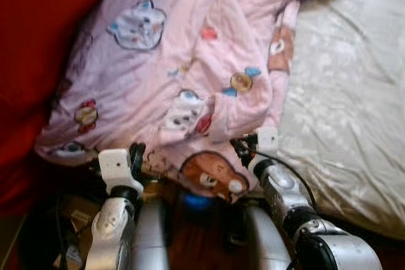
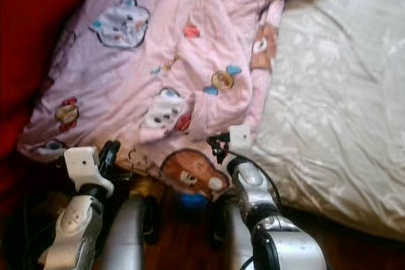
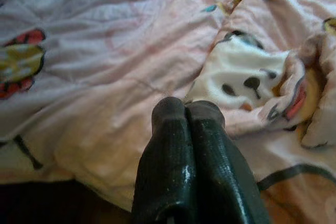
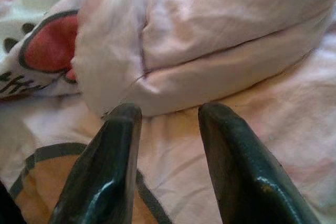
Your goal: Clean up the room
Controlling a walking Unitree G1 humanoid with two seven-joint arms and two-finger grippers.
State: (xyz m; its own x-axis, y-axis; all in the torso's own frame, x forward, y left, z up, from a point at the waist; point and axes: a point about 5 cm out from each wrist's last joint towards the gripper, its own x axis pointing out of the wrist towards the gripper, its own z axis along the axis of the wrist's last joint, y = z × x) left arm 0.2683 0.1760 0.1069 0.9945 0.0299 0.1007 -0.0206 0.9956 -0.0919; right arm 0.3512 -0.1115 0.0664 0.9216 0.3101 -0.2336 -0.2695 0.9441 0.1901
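The right gripper (image 4: 168, 129) sits with its fingers parted and empty at the near edge of the pink blanket (image 1: 190, 74), just short of a thick fold. The left gripper (image 3: 188, 114), fingers pressed together on nothing, rests against that edge further left. The blanket lies crumpled over a pale mattress (image 1: 348, 112), beside a red cushion (image 1: 38, 36).

I see a pale pink quilt (image 1: 190, 74) printed with brown bears, white animal faces and red and blue spots. At the right of the frame the bed sheet (image 1: 348, 112) is silvery grey with a faint floral pattern. A red cloth (image 1: 38, 42) covers the upper left.
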